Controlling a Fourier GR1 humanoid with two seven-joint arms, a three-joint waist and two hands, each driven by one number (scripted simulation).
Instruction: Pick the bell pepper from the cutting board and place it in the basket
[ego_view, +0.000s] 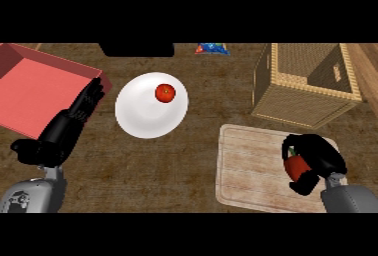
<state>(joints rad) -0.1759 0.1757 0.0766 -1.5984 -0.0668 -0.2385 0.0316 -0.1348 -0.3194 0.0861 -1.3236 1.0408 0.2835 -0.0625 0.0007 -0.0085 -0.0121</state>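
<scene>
A red bell pepper (297, 166) with a green stem sits on the right part of the pale wooden cutting board (247, 170). My right hand (319, 155) is curled round it from the right, fingers over the top and thumb below, hiding much of it. The wicker basket (295, 100) stands just beyond the board at the upper right, its opening facing up. My left hand (74, 117) rests at the left with straight fingers pointing up, against the red box.
A white plate (144, 117) with a small red tomato (165, 92) lies at centre. A red box (37, 92) fills the upper left. A blue and red packet (212, 48) and a dark object (136, 49) sit at the far edge.
</scene>
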